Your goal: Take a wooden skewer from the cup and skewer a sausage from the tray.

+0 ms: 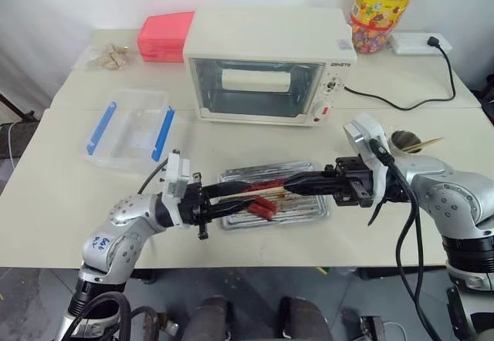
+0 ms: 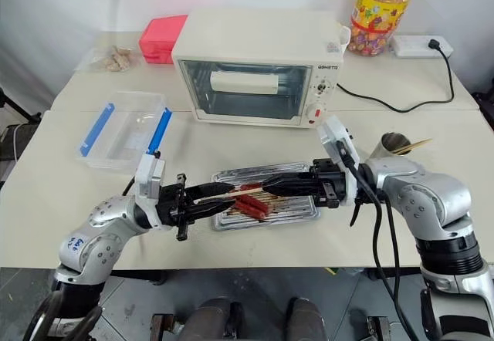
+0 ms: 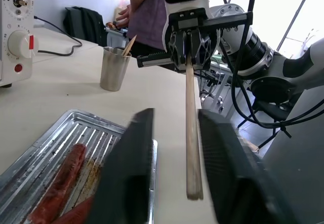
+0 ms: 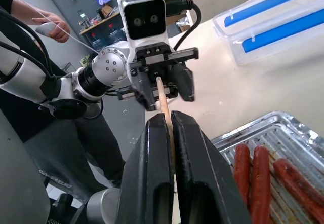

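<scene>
A pale table (image 1: 46,194) is being taken up across most of the head view, with a cream toaster oven (image 1: 266,67) at upper centre, a clear plastic box with blue clasps (image 1: 127,129) at left, a pink box (image 1: 164,36) behind it, and a yellow-lidded candy jar (image 1: 382,9) at upper right. The silver ridged tray (image 1: 309,210) is being kept at lower centre, with red sausages (image 1: 262,206) lying in it. The grey metal cup (image 1: 403,140) is being seen at right, with more sticks in it.

Above the tray, the two grippers are being pointed at each other. The wooden skewer (image 3: 190,133), thin, straight and pale tan, is being pinched at one end by the right gripper (image 4: 169,127), whose fingers are pressed together on it. Its free end is being flanked by the fingers of the left gripper (image 1: 231,200), which are standing apart with gaps on both sides of the stick in the left wrist view; no touch is being shown there.

A misaligned closing by the left gripper is judged likely to bend, snap or knock loose so thin a stick. A person is being seen in the background of the wrist views.
</scene>
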`<state>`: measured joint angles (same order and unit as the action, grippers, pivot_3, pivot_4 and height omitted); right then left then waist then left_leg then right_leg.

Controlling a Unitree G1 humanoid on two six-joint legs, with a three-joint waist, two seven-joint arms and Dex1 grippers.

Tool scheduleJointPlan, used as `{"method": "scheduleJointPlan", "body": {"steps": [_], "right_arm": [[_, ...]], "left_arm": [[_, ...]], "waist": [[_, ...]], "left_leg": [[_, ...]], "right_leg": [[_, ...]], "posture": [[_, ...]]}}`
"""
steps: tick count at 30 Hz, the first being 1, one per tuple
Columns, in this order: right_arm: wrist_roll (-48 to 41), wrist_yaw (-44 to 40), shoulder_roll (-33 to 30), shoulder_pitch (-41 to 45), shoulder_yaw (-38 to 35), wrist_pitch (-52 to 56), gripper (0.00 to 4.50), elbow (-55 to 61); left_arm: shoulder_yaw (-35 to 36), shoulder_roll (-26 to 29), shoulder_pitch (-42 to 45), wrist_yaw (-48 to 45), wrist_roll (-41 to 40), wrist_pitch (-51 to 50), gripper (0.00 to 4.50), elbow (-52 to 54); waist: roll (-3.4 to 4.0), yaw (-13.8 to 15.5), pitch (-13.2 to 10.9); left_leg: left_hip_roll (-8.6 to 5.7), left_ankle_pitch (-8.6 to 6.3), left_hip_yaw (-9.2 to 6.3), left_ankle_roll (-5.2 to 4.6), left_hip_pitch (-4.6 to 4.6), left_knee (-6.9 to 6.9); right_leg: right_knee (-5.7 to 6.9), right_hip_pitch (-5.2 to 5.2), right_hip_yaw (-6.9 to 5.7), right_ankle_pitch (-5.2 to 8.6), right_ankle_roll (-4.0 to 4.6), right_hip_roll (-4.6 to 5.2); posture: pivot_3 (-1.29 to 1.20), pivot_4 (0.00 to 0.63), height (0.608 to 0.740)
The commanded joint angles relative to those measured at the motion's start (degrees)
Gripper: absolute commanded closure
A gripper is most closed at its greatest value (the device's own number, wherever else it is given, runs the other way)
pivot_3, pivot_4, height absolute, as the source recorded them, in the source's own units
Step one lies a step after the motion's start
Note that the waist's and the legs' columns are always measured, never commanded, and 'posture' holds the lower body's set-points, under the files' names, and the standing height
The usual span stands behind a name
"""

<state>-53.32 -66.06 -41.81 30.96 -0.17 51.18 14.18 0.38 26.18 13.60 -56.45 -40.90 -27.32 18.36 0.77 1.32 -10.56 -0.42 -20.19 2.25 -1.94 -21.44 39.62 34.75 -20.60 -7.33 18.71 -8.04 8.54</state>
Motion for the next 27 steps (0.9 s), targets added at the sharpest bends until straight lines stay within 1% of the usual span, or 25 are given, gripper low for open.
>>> {"method": "scheduleJointPlan", "body": {"steps": [1,2,5,6,8,13,14,16,18,20,24,26,27], "right_arm": [[-0.3,-0.3,0.5,0.2,-0.3,-0.5,4.50,1.8],[-0.1,-0.4,0.5,0.1,-0.2,-0.5,4.50,1.8],[0.0,0.6,0.5,-0.2,0.1,0.6,4.50,1.4],[0.1,2.5,0.7,0.1,0.0,2.0,4.25,0.7],[0.5,2.2,0.1,-0.1,-0.4,1.3,3.80,0.7],[5.8,-1.2,-5.3,-4.0,-4.1,-5.9,2.24,0.9],[7.3,-2.6,-7.7,-6.0,-6.0,-7.8,1.97,0.0],[9.7,-5.0,-11.2,-9.7,-8.6,-11.2,1.24,-1.4],[13.4,-6.8,-13.9,-14.5,-10.8,-16.3,0.66,-2.3],[17.0,-6.8,-14.5,-18.7,-12.5,-21.7,0.66,-2.5],[21.0,-4.2,-12.9,-23.9,-13.4,-27.2,0.66,-0.8],[22.6,-3.6,-12.7,-25.5,-10.7,-28.4,0.66,3.8],[23.8,-2.5,-12.5,-24.8,-8.4,-28.0,0.66,5.8]], "left_arm": [[-0.2,-0.5,-0.2,0.3,-1.3,0.2,4.34,2.8],[-0.2,-0.7,-0.2,0.4,-1.3,0.2,4.45,2.8],[0.2,-1.2,-0.2,1.3,-2.0,-0.3,4.45,3.3],[0.3,-1.1,-0.2,1.4,-2.1,-0.5,4.49,3.5],[0.8,-0.7,-0.3,1.5,-2.3,-0.9,4.50,3.4],[4.5,2.3,-2.6,1.3,-2.0,-0.4,4.50,2.8],[6.3,3.6,-4.3,0.9,-1.7,0.2,4.50,2.3],[9.2,5.6,-7.1,0.1,-1.2,1.2,4.50,1.4],[13.1,6.9,-10.9,-0.9,-0.8,3.6,4.50,0.1],[17.1,7.0,-14.8,-1.9,0.3,8.0,4.50,-1.1],[21.5,7.2,-19.9,-2.3,0.3,10.5,4.50,-2.8],[23.6,7.6,-22.3,-2.8,0.7,11.5,4.50,-4.9],[24.2,7.8,-23.1,-2.8,1.4,12.3,4.50,-6.0]], "waist": [[0.00,0.0,0.0],[0.00,0.0,0.0],[0.00,0.0,0.0],[0.00,0.0,0.0],[0.00,0.0,0.0],[0.00,0.1,0.0],[0.00,0.0,0.0],[0.00,0.1,0.0],[-0.01,0.1,0.0],[-0.02,0.1,0.0],[-0.04,0.0,0.0],[-0.05,0.0,0.0],[-0.05,0.0,0.0]], "left_leg": [[0.00,0.00,0.00,0.00,0.00,0.00],[0.01,0.00,0.00,0.00,0.00,0.00],[0.01,0.00,0.00,0.00,0.01,0.00],[0.01,0.00,0.00,0.00,0.00,0.00],[0.01,0.00,0.00,0.00,0.00,0.00],[0.00,0.00,0.00,0.00,0.00,0.00],[0.00,-0.01,0.00,-0.01,0.00,0.00],[0.00,-0.02,0.02,-0.04,0.00,-0.01],[0.00,-0.04,0.03,-0.06,0.00,-0.03],[0.02,-0.04,0.04,-0.07,0.02,-0.04],[0.05,-0.04,0.22,-0.07,0.08,-0.04],[0.08,-0.04,0.23,-0.06,0.15,-0.03],[0.08,-0.04,0.24,-0.06,0.16,-0.03]], "right_leg": [[0.00,0.00,0.00,0.00,0.00,0.00],[0.00,0.00,-0.01,0.00,0.00,0.00],[0.00,0.00,-0.01,0.00,0.00,-0.01],[0.00,0.00,0.00,0.00,0.00,0.00],[0.00,0.00,0.00,0.00,0.00,0.00],[-0.01,0.00,0.00,0.00,0.00,0.00],[-0.01,0.01,0.00,0.00,0.00,0.00],[-0.04,0.01,0.00,0.00,0.00,0.00],[-0.07,0.01,0.00,0.00,0.00,0.00],[-0.11,0.05,-0.01,0.00,0.00,0.00],[-0.16,0.06,0.06,0.00,0.00,-0.01],[-0.15,0.12,0.08,0.00,0.00,-0.01],[-0.16,0.12,0.11,0.00,0.00,0.00]], "posture": [[0.00,0.150,0.740],[0.00,0.150,0.740],[0.00,0.150,0.740],[0.00,0.150,0.740],[0.00,0.150,0.740],[0.00,0.150,0.740],[0.00,0.150,0.740],[0.00,0.150,0.740],[0.00,0.150,0.740],[0.00,0.150,0.740],[0.00,0.150,0.740],[0.00,0.150,0.740],[0.00,0.150,0.740]]}}
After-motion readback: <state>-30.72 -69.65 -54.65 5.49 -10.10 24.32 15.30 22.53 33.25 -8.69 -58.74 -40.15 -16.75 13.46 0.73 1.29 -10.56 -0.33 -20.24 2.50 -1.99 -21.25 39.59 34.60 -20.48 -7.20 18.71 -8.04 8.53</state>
